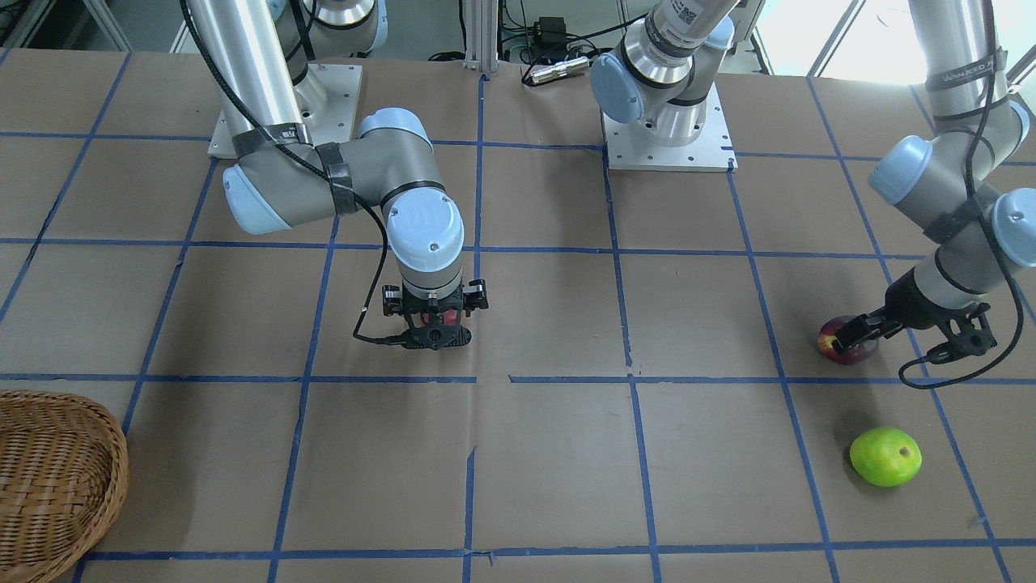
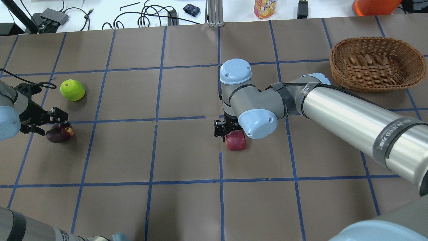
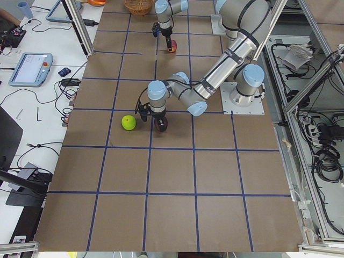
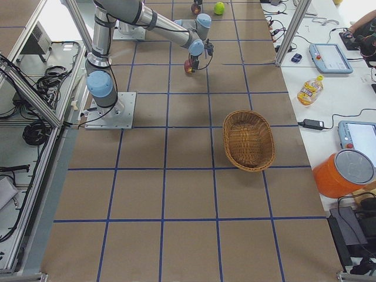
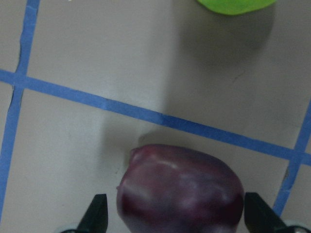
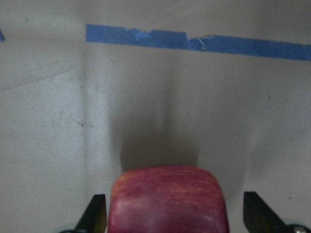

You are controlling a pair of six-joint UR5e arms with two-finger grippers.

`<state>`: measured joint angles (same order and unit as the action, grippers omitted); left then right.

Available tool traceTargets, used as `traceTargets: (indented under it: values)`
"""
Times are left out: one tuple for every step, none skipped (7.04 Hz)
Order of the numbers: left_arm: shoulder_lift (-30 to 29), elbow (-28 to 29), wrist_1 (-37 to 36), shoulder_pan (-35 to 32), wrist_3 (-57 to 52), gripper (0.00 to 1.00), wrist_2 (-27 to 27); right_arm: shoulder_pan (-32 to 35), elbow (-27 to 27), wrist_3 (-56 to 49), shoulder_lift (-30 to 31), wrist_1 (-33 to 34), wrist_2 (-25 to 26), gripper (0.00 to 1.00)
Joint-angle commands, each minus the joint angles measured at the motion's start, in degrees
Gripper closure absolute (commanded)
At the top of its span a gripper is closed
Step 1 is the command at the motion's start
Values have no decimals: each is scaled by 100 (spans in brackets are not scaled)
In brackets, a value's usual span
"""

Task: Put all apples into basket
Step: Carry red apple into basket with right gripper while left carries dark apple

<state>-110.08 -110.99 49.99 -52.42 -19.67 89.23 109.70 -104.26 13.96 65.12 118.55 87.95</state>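
You are at the grasp step on two fronts, and nothing is in the round, light-brown woven wicker basket [image 2: 374, 63] yet. It sits empty at the far right of the brown paper-covered table with its blue tape grid [image 2: 187, 154], well apart from all three fruits. Your right gripper [image 6: 172, 216] points down at a slight tilt over the red apple with yellowish streaks [image 2: 236, 142] near the table's middle. Its jaws are spread wide and straddle the fruit, with a clear gap between each black fingertip [image 6: 99, 213] and the skin. Your left gripper [image 5: 172, 216] points almost straight down over the dark purple-maroon apple [image 2: 60, 133] at the left end, also spread wide. This fruit nearly fills the span and the tips sit just beside its flanks; whether they touch I cannot tell. Both apples look to be resting on the paper. The bright lime-green apple [image 2: 72, 90] lies untouched just beyond the maroon one, near but apart. Next, I judge, you need to close each pair of fingers squarely across the widest part before lifting, since a smooth, round fruit may roll or squirt out if pinched off-centre. The right gripper has the short carry to the basket. The left one faces a long reach across, so a hand-over or a staged drop may be needed.
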Motion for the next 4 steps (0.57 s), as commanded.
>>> traceTargets:
  values:
    - [-31,-1,11,13,25,0,-37,17,-60,-52,70,10,-50,89]
    - [-31,-10,37,13,25,0,-46,-1,-42,-69,114,-16,-33,92]
    - [-40,-80,81,39,-80,2,-272,-88,19,-87,158,1,-24,92]
    - [-66,-132,-6,39,-194,50,-283,-289,367,-122,394,-7,107,91]
